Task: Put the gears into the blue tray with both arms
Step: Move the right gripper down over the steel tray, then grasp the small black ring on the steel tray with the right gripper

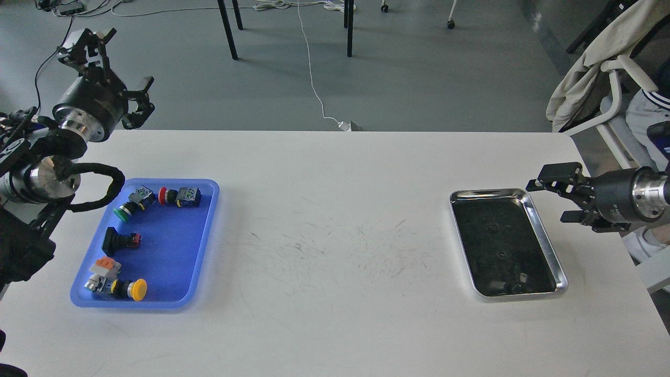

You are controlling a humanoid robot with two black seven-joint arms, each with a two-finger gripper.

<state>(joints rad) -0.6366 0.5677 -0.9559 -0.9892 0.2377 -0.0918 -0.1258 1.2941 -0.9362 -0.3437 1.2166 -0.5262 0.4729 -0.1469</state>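
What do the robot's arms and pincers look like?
Both arms are black with shiny silver joint rings. The left arm carries a looping black cable and ends in a black clawed left pincer. The right arm ends in a similar black two-fingered right pincer. No markings are legible.

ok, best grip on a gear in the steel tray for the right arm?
A judgement: come straight down on a gear lying flat, right gripper pinching across its outer rim. The steel tray rim blocks a side approach. The gears read as small dark spots, so teeth are not visible.
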